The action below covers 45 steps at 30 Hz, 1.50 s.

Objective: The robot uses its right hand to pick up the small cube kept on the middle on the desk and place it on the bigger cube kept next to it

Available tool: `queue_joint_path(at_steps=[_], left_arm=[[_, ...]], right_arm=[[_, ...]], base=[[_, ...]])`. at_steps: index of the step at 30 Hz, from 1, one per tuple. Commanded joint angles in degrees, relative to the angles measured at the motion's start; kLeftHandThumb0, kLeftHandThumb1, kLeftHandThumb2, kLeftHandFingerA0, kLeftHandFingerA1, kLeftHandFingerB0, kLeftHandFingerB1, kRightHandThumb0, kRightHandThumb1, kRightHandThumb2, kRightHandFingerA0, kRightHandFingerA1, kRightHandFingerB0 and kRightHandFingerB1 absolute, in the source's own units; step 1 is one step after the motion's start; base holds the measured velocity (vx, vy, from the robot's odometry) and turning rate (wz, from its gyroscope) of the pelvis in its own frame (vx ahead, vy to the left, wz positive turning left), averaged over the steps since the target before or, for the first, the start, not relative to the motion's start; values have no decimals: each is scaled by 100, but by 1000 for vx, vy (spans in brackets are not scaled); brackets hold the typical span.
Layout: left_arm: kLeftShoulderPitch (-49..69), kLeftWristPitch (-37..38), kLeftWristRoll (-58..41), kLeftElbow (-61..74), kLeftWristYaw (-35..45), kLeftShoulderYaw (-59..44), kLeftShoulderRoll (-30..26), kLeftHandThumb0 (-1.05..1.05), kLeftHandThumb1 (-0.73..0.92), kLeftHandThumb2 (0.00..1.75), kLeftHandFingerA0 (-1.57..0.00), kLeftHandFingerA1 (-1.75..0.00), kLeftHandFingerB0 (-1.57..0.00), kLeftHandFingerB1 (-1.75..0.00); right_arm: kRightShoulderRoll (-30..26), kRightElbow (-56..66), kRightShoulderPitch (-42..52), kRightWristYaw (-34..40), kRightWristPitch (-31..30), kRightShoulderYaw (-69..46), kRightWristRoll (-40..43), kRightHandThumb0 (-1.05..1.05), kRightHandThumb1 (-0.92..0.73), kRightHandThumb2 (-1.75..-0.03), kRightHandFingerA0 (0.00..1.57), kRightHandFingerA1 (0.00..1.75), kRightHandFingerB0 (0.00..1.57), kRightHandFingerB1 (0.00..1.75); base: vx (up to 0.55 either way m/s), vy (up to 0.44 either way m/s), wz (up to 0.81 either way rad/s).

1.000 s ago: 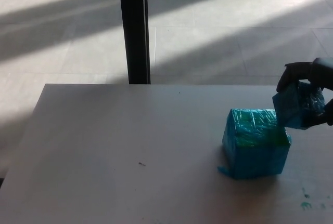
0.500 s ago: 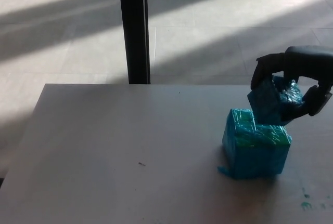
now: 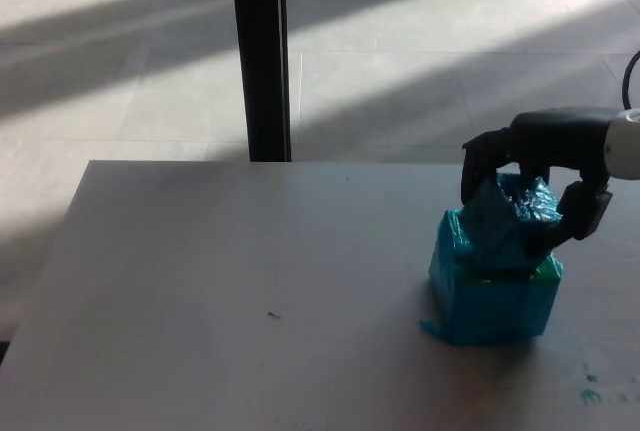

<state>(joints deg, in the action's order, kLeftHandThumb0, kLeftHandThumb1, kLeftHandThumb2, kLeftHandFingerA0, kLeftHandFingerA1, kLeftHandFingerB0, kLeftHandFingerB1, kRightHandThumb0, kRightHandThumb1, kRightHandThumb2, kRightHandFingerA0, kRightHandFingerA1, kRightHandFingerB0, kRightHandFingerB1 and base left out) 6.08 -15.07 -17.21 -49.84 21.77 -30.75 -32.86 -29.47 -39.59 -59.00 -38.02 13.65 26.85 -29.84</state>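
The bigger cube [image 3: 495,301], wrapped in shiny blue-green film, stands on the right part of the desk [image 3: 250,301]. A small cube [image 3: 510,221] in the same wrap sits tilted on its top face. My right hand [image 3: 535,166] reaches in from the right and is shut on the small cube, with fingers [image 3: 478,161] on its left side and the thumb [image 3: 582,213] on its right. My left hand does not show.
A black vertical post [image 3: 260,51] rises behind the desk's far edge. Tiled floor with bands of sunlight lies beyond. Small green marks [image 3: 590,391] dot the desk near its front right corner.
My right hand has carried the small cube leftward and down, from right of the bigger cube to resting on its top.
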Motion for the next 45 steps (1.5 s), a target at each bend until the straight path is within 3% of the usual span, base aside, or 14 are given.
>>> queue_joint_path(at_steps=[1, 5, 6, 10, 11, 14, 15, 16, 17, 30, 35, 36, 41, 45], left_arm=[[19, -8, -35, -26, 7, -10, -62, -82, 84, 66, -36, -50, -27, -37], [-30, 106, 5, -196, 48, 18, -87, -82, 83, 65, -33, -47, -26, -36], [-30, 70, -1, -180, 50, 21, -91, -89, 71, 79, -32, -50, -23, -40], [-52, 135, 53, -209, -36, 69, -85, -90, 70, 77, -34, -52, -26, -41], [-67, 142, 82, -234, -6, 113, -111, -90, 71, 77, -32, -51, -24, -40], [-85, 144, 72, -275, 23, 133, -128, -85, 84, 65, -32, -49, -28, -37], [-81, 134, 46, -267, 43, 121, -127, -90, 71, 79, -31, -53, -23, -41], [-62, 121, 7, -239, 98, 102, -125, -83, 84, 66, -30, -49, -25, -36], [-42, 138, 13, -223, 135, 115, -130, -83, 85, 65, -31, -48, -25, -36], [-57, 140, 78, -168, 67, 171, -122, -82, 86, 66, -32, -46, -26, -36], [-72, 70, 11, -175, 42, 124, -119, -88, 73, 75, -32, -52, -26, -41], [-70, 93, 9, -186, 70, 126, -122, -83, 84, 65, -32, -50, -29, -38], [-84, 80, -22, -237, 22, 82, -106, -86, 74, 73, -32, -52, -27, -41], [-18, 135, -16, -248, 81, 72, -113, -82, 84, 65, -32, -52, -30, -39]], right_arm=[[85, -255, -18, 238, 29, 96, -245, -18, -65, -90, 73, 166, 69, 142], [178, -524, -93, 409, 10, 104, -296, -16, -63, -90, 82, 167, 68, 149], [218, -647, -109, 486, 13, 59, -258, -18, -63, -94, 75, 168, 73, 144], [282, -898, -169, 658, 103, 47, -274, -19, -64, -95, 77, 164, 77, 133], [294, -898, -143, 859, 159, 65, -346, -27, -75, -71, 71, 131, 66, 70], [276, -695, -50, 1049, 149, 103, -455, -36, -73, -62, 71, 118, 47, 45], [271, -637, -33, 980, 122, 113, -447, -57, -52, -84, 49, 69, 4, 32], [252, -451, -2, 822, 12, 187, -524, -74, -42, -78, 0, 15, 0, 17], [222, -263, 11, 748, -98, 318, -705, -87, -45, -74, 0, 0, 0, 3], [82, 844, 319, 591, -261, 278, -742, -79, -50, -86, 0, 26, 0, 6], [-41, 967, 327, 600, -229, 277, -850, -80, -51, -86, 0, 22, 0, 2], [-97, 990, 298, 553, -214, 243, -827, -85, -54, -87, 0, 20, 0, 0], [-348, 930, -60, 164, -265, -40, -621, -91, -54, -89, 0, 22, 0, 0], [-471, 952, -163, -98, -286, -291, -395, -92, -55, -90, 0, 20, 0, 0]], base=[[0, 0, 0], [0, 0, 0], [0, 0, 0], [0, 0, 0], [0, 0, 0], [0, 0, 0], [0, 0, 0], [0, 0, 0], [0, 0, 0], [0, 0, 0], [0, 0, 0], [0, 0, 0], [0, 0, 0], [0, 0, 0]])
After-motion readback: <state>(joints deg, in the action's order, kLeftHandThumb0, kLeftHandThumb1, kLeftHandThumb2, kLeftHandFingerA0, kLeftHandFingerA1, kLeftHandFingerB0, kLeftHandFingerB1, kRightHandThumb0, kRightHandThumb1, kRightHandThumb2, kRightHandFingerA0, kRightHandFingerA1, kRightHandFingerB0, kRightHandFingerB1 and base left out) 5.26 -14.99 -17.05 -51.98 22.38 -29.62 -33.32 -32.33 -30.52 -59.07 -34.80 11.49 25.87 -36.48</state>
